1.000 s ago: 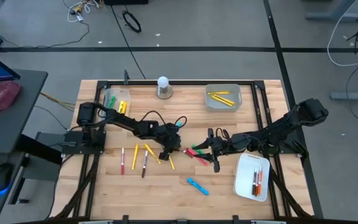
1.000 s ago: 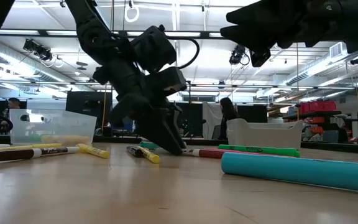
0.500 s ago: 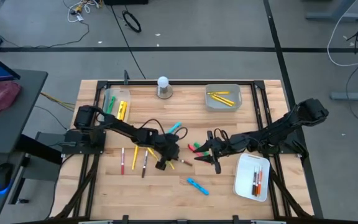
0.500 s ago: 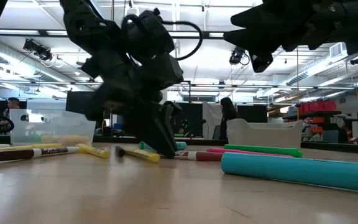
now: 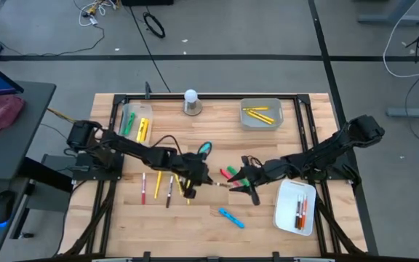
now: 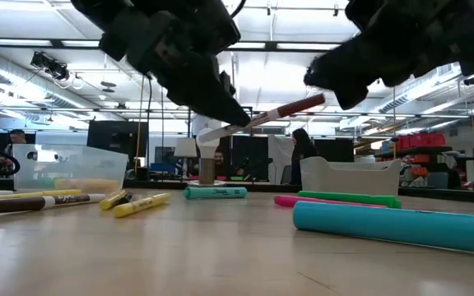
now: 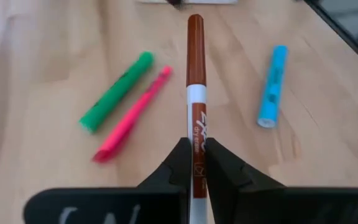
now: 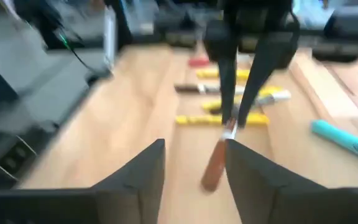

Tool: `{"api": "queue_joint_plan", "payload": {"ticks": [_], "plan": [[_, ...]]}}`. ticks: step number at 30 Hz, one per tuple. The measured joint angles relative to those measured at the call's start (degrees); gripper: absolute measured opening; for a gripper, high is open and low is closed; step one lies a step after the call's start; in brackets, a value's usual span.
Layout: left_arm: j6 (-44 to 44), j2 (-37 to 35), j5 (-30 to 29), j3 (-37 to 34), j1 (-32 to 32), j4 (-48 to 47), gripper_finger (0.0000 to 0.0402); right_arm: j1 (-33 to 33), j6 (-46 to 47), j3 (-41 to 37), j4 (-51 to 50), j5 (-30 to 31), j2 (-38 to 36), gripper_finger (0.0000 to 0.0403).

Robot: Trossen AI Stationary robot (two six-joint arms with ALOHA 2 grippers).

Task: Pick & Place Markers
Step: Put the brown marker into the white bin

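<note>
Brown marker point(image 7: 196, 93) pinched in left fingers point(image 7: 219, 171), green marker point(image 7: 117, 91), pink marker point(image 7: 132, 114) beneath

Brown marker point(image 7: 195, 124) tail hidden between left claw point(image 7: 194, 163) fingers; right wrist view blurred.

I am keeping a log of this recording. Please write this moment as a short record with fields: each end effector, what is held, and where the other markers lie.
left end effector: shut on the brown marker, lifted off the table
right end effector: open, facing the brown marker's capped end, not touching it
handover: not yet done
loose on table: green marker, pink marker, light blue marker
white tray: near right arm, holds markers
</note>
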Motion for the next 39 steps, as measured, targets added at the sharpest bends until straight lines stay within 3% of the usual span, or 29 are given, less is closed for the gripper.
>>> {"api": "queue_joint_plan", "payload": {"ticks": [5, 11, 16, 20, 29, 33, 39], "plan": [[-4.0, -0.3, 0.0, 0.0, 1.3, -0.1, 0.0029, 0.0, -4.2, 6.1, -15.7, 8.4, 0.0, 0.0216], [-5.4, -0.2, 0.1, 0.0, 1.8, -0.1, 0.0017, 0.0, -7.5, 11.0, -24.5, 9.2, 0.0, 0.0228], [-5.4, -0.2, 0.1, 0.0, 1.8, 0.0, 0.0002, 0.0, -7.6, 11.1, -25.1, 9.2, 0.1, 0.0198], [-5.4, -0.2, 0.1, 0.0, 1.8, 0.0, 0.0014, 0.0, -7.4, 11.1, -24.5, 8.5, 2.2, 0.0179], [-9.2, -2.2, -0.1, 0.0, 1.8, -5.1, 0.0021, 0.1, -3.0, 12.5, -17.1, 3.6, 15.0, 0.0182], [-12.2, -4.7, -5.1, 0.0, 0.8, -11.9, 0.0011, 0.4, -2.8, 15.8, -19.6, 2.8, 19.4, 0.0172], [-13.4, -5.4, -16.4, 0.0, -3.4, -13.9, 0.0007, 0.3, -2.5, 17.9, -22.5, 2.2, 21.9, 0.0148]]}}
